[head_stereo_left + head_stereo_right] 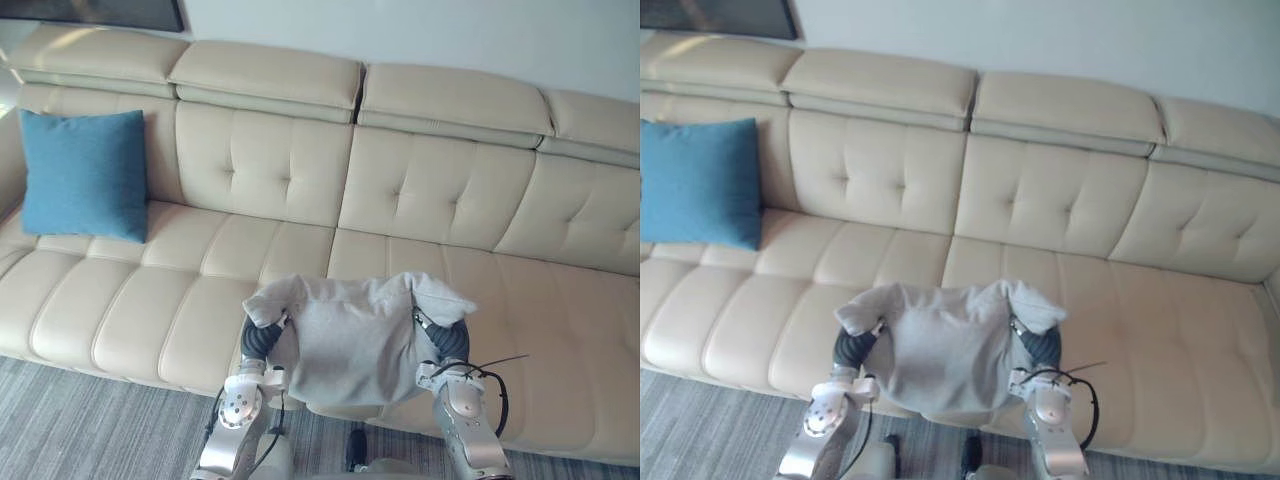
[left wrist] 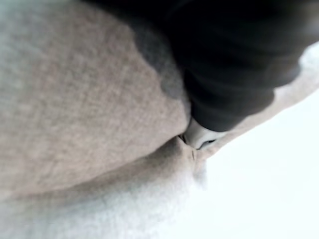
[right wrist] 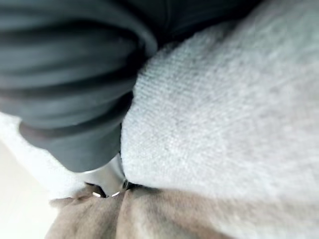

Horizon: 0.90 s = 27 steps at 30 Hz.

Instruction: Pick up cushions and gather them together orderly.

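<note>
Grey cushion [image 1: 350, 335] held between left hand [image 1: 262, 338] and right hand [image 1: 448, 340] over sofa [image 1: 250, 160] front edge. Hands part-hidden by fabric; both grip it. Blue cushion [image 1: 85, 175] propped against backrest, sofa left end.

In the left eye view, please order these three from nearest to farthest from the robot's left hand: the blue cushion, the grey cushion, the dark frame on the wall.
Measured from the left hand:
1. The grey cushion: it lies right against the hand, at the front.
2. The blue cushion: far left, leaning on the backrest of the sofa.
3. The dark frame: on the wall above the left end of the sofa.
</note>
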Available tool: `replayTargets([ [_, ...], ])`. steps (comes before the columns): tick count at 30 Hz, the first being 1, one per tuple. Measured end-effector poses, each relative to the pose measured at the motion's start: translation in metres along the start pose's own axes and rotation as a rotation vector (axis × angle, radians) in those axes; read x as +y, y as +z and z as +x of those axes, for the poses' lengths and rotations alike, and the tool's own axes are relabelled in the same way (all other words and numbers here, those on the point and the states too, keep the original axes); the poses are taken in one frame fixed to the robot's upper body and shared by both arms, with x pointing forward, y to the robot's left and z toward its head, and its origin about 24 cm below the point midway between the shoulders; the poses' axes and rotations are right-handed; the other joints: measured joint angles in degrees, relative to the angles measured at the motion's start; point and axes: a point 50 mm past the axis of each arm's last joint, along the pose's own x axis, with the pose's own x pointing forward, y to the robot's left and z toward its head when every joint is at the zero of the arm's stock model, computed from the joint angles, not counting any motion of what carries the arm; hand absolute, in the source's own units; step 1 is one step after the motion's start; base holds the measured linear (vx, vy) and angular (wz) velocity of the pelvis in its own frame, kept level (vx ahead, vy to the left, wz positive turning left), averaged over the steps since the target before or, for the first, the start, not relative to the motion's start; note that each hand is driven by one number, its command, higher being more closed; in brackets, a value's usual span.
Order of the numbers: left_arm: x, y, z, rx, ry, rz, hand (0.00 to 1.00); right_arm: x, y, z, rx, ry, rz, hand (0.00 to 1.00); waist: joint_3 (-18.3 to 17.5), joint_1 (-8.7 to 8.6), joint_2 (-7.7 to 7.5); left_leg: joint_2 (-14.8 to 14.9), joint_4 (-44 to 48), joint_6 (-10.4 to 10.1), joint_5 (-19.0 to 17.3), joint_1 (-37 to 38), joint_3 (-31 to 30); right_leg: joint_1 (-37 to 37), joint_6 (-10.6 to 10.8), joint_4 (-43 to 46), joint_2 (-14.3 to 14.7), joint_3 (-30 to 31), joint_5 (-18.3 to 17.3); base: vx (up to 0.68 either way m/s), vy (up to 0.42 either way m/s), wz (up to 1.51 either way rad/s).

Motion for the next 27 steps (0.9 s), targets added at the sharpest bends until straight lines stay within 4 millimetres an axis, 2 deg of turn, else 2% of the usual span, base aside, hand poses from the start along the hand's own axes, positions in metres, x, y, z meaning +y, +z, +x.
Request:
replayTargets([
  [4, -0.004, 0.004, -0.001, -0.018, -0.03, 0.007, 1.0, -0.001, -0.001, -0.001, 0.005, -0.003, -0.002, 1.0, -0.1, 0.49, -0.03, -1.8, -5.7, 0.9, 2.1, 3.5, 0.9, 1.0, 0.4, -0.9, -1.9, 0.5, 0.1, 0.08, 0.057, 0.0],
  [5, -0.004, 0.007, -0.001, -0.029, -0.041, 0.018, 1.0, -0.001, -0.001, -0.001, 0.004, -0.002, -0.002, 1.0, -0.1, 0.41, -0.05, -2.1, -6.7, 1.1, 2.5, 3.7, 1.1, 1.2, 1.0, -2.1, -2.2, 0.6, 0.6, 0.05, 0.003, -0.06],
  [9, -0.004, 0.008, -0.001, -0.034, -0.055, 0.041, 1.0, -0.001, 0.0, 0.0, -0.001, -0.001, -0.002, 1.0, -0.1, 0.14, -0.08, -2.1, -8.2, 0.9, 3.0, 3.7, 1.2, 1.2, 1.1, -4.1, -2.1, 0.9, 1.6, 0.04, -0.01, -0.06],
  [12, -0.006, 0.017, 0.008, -0.077, -0.052, 0.071, 1.0, 0.005, 0.012, 0.01, -0.047, 0.003, 0.009, 1.0, -0.1, 0.06, -0.09, -2.0, -10.2, 0.8, 4.2, 3.6, 1.3, 0.2, 0.7, -4.6, -1.9, 1.2, 2.2, 0.0, -0.024, -0.06],
  [14, -0.008, 0.03, 0.017, -0.137, -0.047, 0.098, 1.0, 0.011, 0.025, 0.02, -0.098, 0.003, 0.024, 1.0, 0.0, 0.18, -0.26, -1.9, -11.4, 0.7, 5.1, 3.1, 1.3, -0.7, 0.5, -5.0, -1.8, 1.4, 2.7, -0.04, -0.015, -0.04],
  [18, -0.01, 0.079, 0.04, -0.345, 0.014, 0.138, 1.0, 0.034, 0.067, 0.044, -0.248, 0.025, 0.073, 1.0, 0.8, 0.27, -1.21, -1.7, -12.3, 0.4, 6.8, -1.0, 1.5, -5.4, -0.1, -5.0, -1.2, 1.5, 4.5, -0.09, -0.011, -0.06],
  [21, -0.011, 0.11, 0.051, -0.472, 0.076, 0.107, 1.0, 0.051, 0.096, 0.054, -0.346, 0.043, 0.115, 1.0, 1.9, 0.8, -1.53, -1.1, -12.1, 0.2, 7.4, -3.5, 1.8, -8.3, -0.4, -4.5, -0.9, 1.7, 5.1, -0.1, -0.018, -0.07],
  [24, -0.015, 0.132, 0.058, -0.55, 0.11, 0.071, 1.0, 0.06, 0.117, 0.06, -0.413, 0.035, 0.145, 1.0, 2.5, 1.47, -1.34, -0.9, -11.2, 0.0, 7.5, -7.0, 2.1, -12.2, -0.4, -3.1, -0.8, 1.8, 5.1, -0.09, -0.008, -0.07],
  [27, -0.021, 0.162, 0.069, -0.652, 0.119, 0.069, 1.0, 0.066, 0.144, 0.066, -0.491, 0.009, 0.177, 1.0, 5.1, 1.99, -1.4, -0.4, -11.1, -0.3, 8.6, -9.5, 2.3, -14.9, -0.6, -3.0, -0.7, 2.2, 6.1, -0.07, -0.027, -0.05],
])
